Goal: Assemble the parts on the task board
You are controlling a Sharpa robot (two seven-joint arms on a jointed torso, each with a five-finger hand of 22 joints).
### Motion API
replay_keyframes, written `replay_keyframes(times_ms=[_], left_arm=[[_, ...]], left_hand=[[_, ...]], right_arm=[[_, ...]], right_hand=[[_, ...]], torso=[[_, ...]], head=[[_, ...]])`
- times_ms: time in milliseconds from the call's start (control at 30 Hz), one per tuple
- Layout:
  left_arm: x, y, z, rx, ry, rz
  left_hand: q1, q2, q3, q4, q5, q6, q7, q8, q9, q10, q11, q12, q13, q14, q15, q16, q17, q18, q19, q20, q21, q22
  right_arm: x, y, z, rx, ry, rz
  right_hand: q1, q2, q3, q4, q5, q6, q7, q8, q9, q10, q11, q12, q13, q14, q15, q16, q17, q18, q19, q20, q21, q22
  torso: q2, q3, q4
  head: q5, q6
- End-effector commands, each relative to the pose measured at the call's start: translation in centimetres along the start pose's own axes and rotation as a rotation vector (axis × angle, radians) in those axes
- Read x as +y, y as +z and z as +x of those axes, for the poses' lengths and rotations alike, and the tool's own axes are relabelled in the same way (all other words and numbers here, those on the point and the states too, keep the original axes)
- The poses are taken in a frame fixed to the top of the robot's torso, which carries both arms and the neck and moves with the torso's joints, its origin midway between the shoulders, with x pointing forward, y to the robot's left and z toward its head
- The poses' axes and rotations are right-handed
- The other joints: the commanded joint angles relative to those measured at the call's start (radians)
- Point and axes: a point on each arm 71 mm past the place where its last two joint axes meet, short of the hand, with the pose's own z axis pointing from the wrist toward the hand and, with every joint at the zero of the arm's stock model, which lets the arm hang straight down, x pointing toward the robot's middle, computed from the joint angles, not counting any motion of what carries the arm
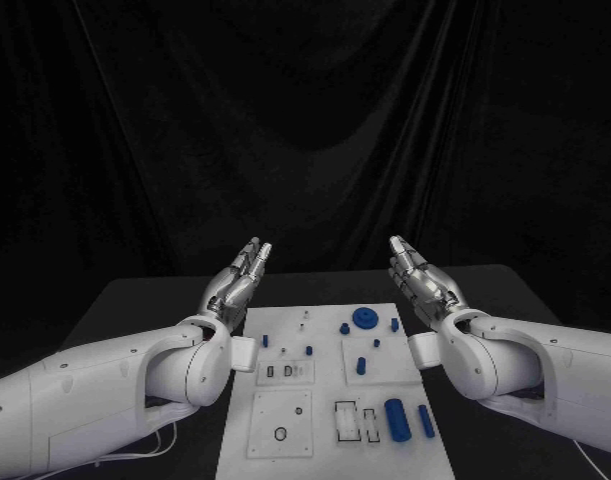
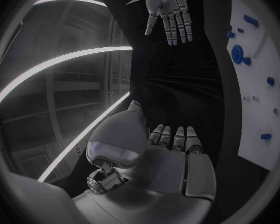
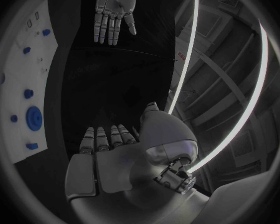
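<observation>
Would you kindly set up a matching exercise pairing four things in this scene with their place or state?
Things:
1. left hand
2. right hand
3. round blue part
4. long blue parts

Descriptions:
A. at the near end of the task board
B. raised, empty, at the board's right edge
C. raised, empty, at the board's left edge
D. at the far end of the board

Pairs: 1-C, 2-B, 3-D, 4-A
</observation>
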Motion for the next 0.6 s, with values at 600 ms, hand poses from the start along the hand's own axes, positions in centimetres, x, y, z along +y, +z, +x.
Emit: replay_keyframes(times_ms=[600], left_arm=[[-1.0, 0.7, 0.4, 0.227, -0.258, 0.129]], left_hand=[[0.047, -0.016, -0.043, 0.010, -0.111, -0.001, -0.097, 0.003, 0.001, 0.002, -0.095, -0.007, -0.001, 0.001, -0.144, -0.004, -0.002, 0.025, 0.001, -0.050, -0.003, -0.001]], right_arm=[[-0.2, -0.4, -1.4, 0.138, 0.187, 0.090]], right_hand=[[0.012, -0.006, -0.010, -0.006, -0.006, -0.003, -0.008, -0.006, -0.001, 0.003, -0.006, -0.005, -0.001, 0.000, -0.160, -0.004, -0.002, 0.017, 0.000, -0.053, -0.006, -0.002]], torso=[[0.003, -0.0009, -0.0001]], head=[[0.003, -0.058]])
